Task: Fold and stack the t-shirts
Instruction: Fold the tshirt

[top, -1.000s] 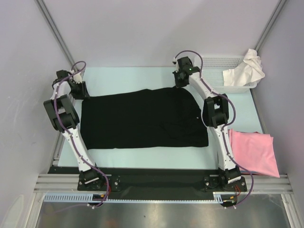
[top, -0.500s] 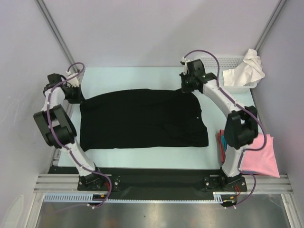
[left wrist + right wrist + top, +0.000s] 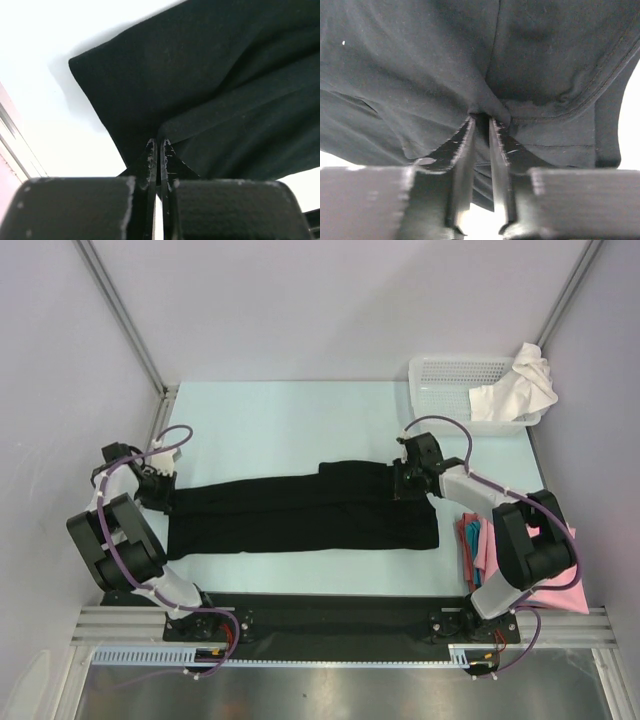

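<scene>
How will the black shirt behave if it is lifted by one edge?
Probably floppy: the black shirt lies doubled over in soft folds. It would likely sag in the middle, if pinched only by the left gripper and right gripper at its ends. It seems light, since thin fingertips hold the bunched cloth.

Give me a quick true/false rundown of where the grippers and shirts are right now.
The left gripper is shut on the black t-shirt, and the right gripper is slightly open at it. True.
The pink t-shirt sits at the near right of the table. True.
The white t-shirt lies flat on the table. False: it is draped over the rim of the mesh basket.
The mesh basket stands at the far left corner. False: it is at the far right.
</scene>
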### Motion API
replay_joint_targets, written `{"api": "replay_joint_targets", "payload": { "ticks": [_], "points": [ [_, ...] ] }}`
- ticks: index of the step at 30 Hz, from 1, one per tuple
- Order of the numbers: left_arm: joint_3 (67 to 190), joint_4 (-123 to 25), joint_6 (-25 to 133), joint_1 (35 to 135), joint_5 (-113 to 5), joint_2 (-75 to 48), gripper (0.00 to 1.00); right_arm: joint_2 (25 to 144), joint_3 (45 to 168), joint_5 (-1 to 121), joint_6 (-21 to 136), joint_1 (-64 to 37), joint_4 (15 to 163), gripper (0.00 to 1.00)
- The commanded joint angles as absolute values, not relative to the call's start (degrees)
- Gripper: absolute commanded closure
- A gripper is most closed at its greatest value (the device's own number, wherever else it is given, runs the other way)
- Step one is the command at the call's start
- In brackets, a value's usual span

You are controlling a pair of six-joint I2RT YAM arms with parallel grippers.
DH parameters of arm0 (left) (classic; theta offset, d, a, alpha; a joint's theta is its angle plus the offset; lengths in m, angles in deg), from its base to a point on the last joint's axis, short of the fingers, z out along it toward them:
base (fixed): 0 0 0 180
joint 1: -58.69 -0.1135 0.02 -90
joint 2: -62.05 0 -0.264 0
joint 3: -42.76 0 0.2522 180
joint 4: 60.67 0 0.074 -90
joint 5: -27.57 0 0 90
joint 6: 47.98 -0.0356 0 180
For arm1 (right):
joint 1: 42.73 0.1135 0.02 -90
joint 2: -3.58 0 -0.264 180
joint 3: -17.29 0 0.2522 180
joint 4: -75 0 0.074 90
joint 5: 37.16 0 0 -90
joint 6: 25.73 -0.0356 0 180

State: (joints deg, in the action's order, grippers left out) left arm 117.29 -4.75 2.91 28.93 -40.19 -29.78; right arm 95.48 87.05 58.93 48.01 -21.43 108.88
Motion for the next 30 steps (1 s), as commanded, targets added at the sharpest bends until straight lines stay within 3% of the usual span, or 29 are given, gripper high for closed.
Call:
{"api": "replay_joint_targets", "payload": {
  "ticks": [1,2,6,11,22,25,30],
  "points": [
    [116.6,-5.9,-0.4,28.7,-40.7,-27.9,1.00,93.2,86.1,59.5,45.9,-21.2,104.4,0.74],
    [116.3,-6.0,-0.6,28.8,-40.6,-27.7,1.00,92.7,85.5,59.3,46.2,-21.3,104.9,0.68],
    [115.9,-6.3,0.0,28.7,-40.2,-26.6,1.00,88.2,85.7,61.4,50.5,-21.1,108.1,0.59],
    [116.6,-6.3,0.8,28.8,-39.1,-26.9,1.00,90.6,93.9,65.1,53.0,-22.2,112.5,0.41],
    [117.3,-6.6,1.1,29.0,-39.0,-27.7,1.00,109.9,107.1,68.8,51.7,-23.8,116.4,0.40],
    [117.3,-6.5,1.1,28.9,-39.4,-27.7,1.00,112.2,107.2,69.6,51.4,-23.8,118.2,0.47],
    [117.9,-6.0,0.7,29.0,-39.6,-27.0,1.00,108.8,104.3,69.1,49.5,-24.5,117.2,0.87]
  ]
}}
